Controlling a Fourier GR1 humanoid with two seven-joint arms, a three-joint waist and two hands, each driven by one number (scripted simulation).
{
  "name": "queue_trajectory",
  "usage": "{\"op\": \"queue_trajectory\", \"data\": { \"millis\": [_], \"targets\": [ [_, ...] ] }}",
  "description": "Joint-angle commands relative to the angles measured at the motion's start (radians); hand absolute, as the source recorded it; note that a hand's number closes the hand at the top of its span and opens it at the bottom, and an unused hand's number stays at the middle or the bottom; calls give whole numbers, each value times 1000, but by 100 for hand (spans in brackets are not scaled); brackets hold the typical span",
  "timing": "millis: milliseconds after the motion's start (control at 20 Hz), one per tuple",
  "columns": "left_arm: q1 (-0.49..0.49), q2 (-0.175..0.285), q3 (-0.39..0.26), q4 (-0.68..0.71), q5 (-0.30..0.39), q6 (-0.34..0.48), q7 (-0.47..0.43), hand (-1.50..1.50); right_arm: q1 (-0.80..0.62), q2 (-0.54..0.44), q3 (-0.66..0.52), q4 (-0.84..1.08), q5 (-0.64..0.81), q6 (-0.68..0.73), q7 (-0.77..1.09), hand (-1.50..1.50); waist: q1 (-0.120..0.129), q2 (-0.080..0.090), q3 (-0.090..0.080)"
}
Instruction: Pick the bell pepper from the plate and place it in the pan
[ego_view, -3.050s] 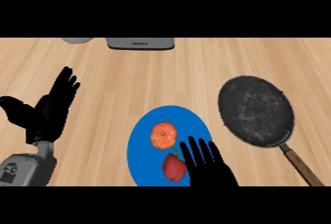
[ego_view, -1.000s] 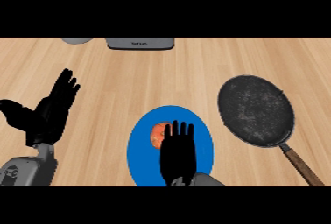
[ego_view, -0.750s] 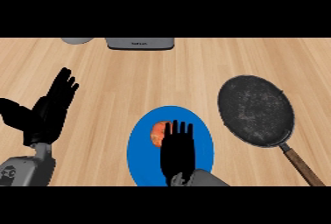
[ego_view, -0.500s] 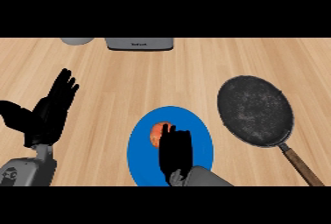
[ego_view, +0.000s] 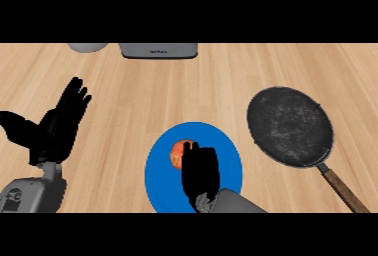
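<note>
The bell pepper is clasped on the plate by the curled right hand, not yet carried right to the pan

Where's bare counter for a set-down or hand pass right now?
Free: wide strip between grey appliance and plate; wood between left hand and plate; far right corner beyond pan. Crowded: plate, where right hand curls over bell pepper; narrow gap between plate and pan.
</note>
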Motion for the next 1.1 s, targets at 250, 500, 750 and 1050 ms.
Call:
{"op": "queue_trajectory", "data": {
  "millis": [250, 500, 750, 1050],
  "targets": [
    [-4, -31, 2, 23, -43, 22, -20, 0, 208, -96, 114, -222, 8, -70, -190, 150, -12, 13, 3],
    [43, -7, 10, -66, -15, -4, 39, 0, 240, -266, 158, -535, 87, -75, -235, 150, -8, 8, 3],
    [47, 2, 21, -54, -18, -13, 22, 0, 201, -317, 199, -788, 277, -68, -144, 150, -15, 5, 3],
    [43, -39, -2, -15, -52, -2, -10, 0, 165, -277, 143, -1038, 330, 139, -65, 150, -11, 11, 2]
  ]
}}
